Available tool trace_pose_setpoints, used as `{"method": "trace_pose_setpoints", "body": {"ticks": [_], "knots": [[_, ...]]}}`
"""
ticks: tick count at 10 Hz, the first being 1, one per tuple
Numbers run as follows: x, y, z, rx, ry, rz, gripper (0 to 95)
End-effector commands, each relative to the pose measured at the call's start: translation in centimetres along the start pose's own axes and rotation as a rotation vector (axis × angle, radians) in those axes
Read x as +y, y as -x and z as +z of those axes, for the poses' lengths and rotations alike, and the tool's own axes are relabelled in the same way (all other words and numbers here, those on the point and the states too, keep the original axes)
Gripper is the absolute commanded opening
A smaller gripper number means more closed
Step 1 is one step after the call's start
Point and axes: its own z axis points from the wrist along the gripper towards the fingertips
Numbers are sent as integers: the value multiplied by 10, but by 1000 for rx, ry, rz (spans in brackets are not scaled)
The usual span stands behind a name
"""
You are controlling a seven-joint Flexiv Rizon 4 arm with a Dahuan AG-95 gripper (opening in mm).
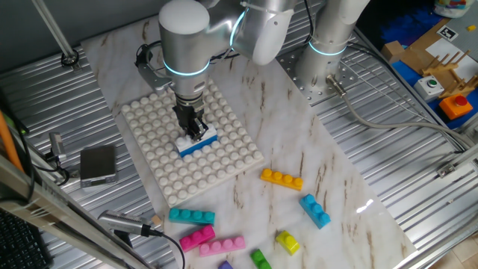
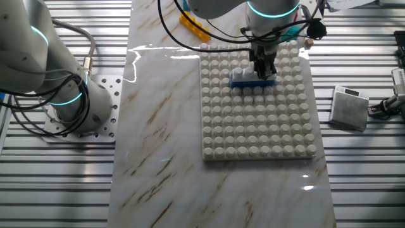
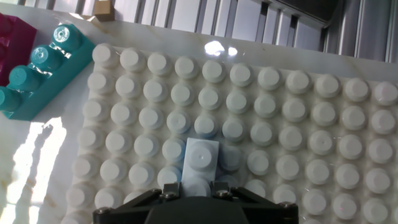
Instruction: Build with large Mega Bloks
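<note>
STEP: placing, the gripper (image 1: pixel 196 128) presses a white brick (image 1: pixel 196 136) onto a blue brick (image 1: pixel 199 146) near the middle of the baseplate (image 1: pixel 239 161) | TOOL: fingers closed on the white brick | NEXT: likely release and lift straight | LOOK: chunky, single stud row; spare teal brick (image 1: pixel 191 216) lies near edge.

**Around the edges of the table**

The white studded baseplate (image 1: pixel 224 161) sits square on the marbled table (image 1: pixel 328 172), and there's the ribbed metal surface (image 2: pixel 367 190) running out on both sides. A small grey box (image 1: pixel 98 164) lies just off the baseplate's edge, cable (image 1: pixel 45 173) trailing from it. Far corner: cardboard pieces (image 1: pixel 418 48), a green-buttoned white box (image 1: pixel 432 87) and an orange item (image 1: pixel 455 106) beside it.
</note>
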Motion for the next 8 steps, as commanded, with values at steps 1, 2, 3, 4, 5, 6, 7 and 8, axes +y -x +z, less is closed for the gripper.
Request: {"method": "trace_pose_setpoints", "body": {"ticks": [1, 2, 3, 4, 5, 6, 7, 8], "knots": [[0, 0, -7, 2, 4, -12, 380], [0, 0, -11, 5, 0, -16, 380], [0, 0, -14, 6, -1, -21, 380], [0, 0, -18, 7, -1, -22, 380], [0, 0, -22, 7, 0, -27, 380], [1, 0, -28, 10, 0, -30, 190], [2, 0, -37, 21, 4, -30, 0], [2, 0, -43, 24, 7, -29, 0]]}}
